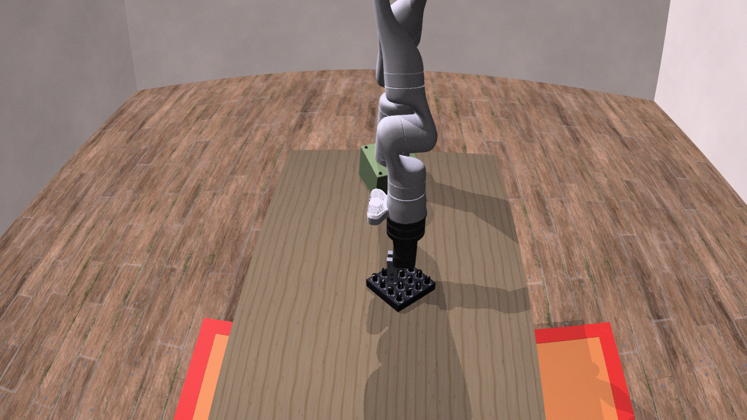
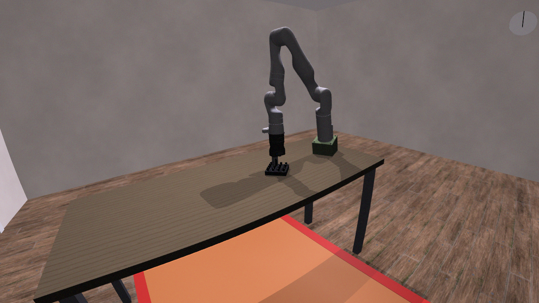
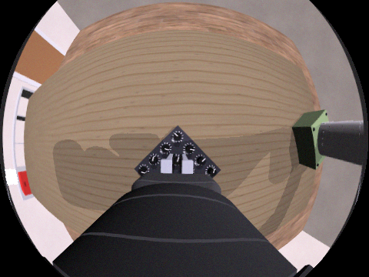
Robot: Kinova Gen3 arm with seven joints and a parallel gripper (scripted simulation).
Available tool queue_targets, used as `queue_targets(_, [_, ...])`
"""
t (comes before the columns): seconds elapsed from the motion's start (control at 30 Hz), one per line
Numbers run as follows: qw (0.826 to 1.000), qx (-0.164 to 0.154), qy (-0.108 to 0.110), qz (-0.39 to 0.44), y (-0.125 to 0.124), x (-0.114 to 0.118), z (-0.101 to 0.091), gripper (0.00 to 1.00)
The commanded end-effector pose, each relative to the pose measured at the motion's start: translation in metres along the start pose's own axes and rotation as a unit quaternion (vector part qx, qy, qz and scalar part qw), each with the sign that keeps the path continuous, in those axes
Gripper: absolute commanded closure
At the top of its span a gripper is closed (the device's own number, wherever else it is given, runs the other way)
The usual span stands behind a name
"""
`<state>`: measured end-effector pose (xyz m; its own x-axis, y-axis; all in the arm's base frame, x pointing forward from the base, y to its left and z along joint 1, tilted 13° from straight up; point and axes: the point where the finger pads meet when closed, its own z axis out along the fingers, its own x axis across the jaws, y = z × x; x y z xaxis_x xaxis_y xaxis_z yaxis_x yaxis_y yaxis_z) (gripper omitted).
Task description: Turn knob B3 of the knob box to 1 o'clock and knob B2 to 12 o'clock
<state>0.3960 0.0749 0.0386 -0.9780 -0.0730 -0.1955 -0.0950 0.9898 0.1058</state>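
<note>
The black knob box [image 1: 418, 297] [image 2: 276, 173] [image 3: 177, 128] stands flat on the table, with one corner toward the top of the wrist view. My gripper [image 1: 391, 278] [image 2: 275, 164] [image 3: 177, 160] points down into the rows, shut on a knob, one finger on each side. This knob is the second in along the diagonal from that corner; I cannot read its name. Its white line partly shows between the fingers. The corner knob [image 3: 177, 136] and its neighbours stand clear of the fingers. The gripper body hides the lower knobs in the wrist view. The socket is not in view.
Other knobs stand close around the fingers. The green base block [image 1: 372, 170] [image 2: 324, 147] [image 3: 306, 146] of the arm stands at the far end of the wooden table [image 1: 292, 339] [image 2: 124, 226] [image 3: 184, 77]. The arm's shadow lies across the table top.
</note>
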Motion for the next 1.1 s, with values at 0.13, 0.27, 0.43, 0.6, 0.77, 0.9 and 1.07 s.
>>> queue_targets(0.13, [0.998, 0.001, -0.001, 0.058, 0.0012, -0.001, -0.0004, 0.7])
queue_targets(0.27, [0.997, 0.0, -0.001, 0.077, 0.0012, -0.001, -0.0004, 0.7])
queue_targets(0.43, [0.993, 0.0, -0.001, 0.121, 0.0012, -0.001, -0.0004, 0.7])
queue_targets(0.6, [0.987, 0.0, -0.001, 0.159, 0.0012, -0.001, -0.0004, 0.7])
queue_targets(0.77, [0.983, 0.0, -0.001, 0.184, 0.0012, -0.001, -0.0004, 0.7])
queue_targets(0.9, [0.98, 0.0, -0.001, 0.198, 0.0012, -0.001, -0.0004, 0.7])
queue_targets(1.07, [0.977, 0.0, -0.001, 0.215, 0.0012, -0.001, -0.0004, 0.7])
